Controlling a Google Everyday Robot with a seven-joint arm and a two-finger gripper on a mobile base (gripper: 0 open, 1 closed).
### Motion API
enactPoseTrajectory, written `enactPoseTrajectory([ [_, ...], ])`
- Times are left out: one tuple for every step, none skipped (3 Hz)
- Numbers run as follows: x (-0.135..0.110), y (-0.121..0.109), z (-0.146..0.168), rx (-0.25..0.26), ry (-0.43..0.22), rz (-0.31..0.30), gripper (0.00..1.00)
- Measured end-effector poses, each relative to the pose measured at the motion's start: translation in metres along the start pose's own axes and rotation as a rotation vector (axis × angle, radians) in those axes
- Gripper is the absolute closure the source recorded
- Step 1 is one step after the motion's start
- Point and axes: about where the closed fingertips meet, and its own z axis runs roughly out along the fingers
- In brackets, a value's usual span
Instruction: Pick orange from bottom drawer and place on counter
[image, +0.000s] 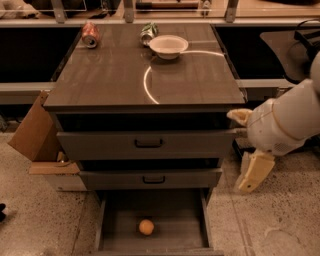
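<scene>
In the camera view the orange (146, 227) lies alone on the bare floor of the bottom drawer (172, 216), which is pulled out, roughly midway between its side walls and toward its front. The gripper (249, 182) hangs beside the cabinet's right flank, outside the drawer and well apart from the fruit. It appears to carry nothing, and it is fully open. The likeliest trouble is the way in: the middle drawer (152, 179) and the top drawer (145, 144) overhang the back of the tray, so a descent that is too far back could strike their fronts. One coming from the side could clip the drawer's right wall. The orange is round and smooth, so an off-centre touch would probably send it rolling to a corner, or squeeze it out of the grip. Later, on the surface (115, 75), a careless release might let it roll toward an edge or into the white bowl (169, 46).
</scene>
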Motion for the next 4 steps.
enactPoseTrajectory([
  [0.012,0.009,0.048,-0.042,-0.058,0.013,0.0],
  [0.013,0.009,0.052,-0.044,-0.06,0.015,0.0],
  [0.002,0.011,0.045,-0.058,-0.072,0.015,0.0],
  [0.003,0.017,0.058,-0.067,-0.112,0.025,0.0],
])
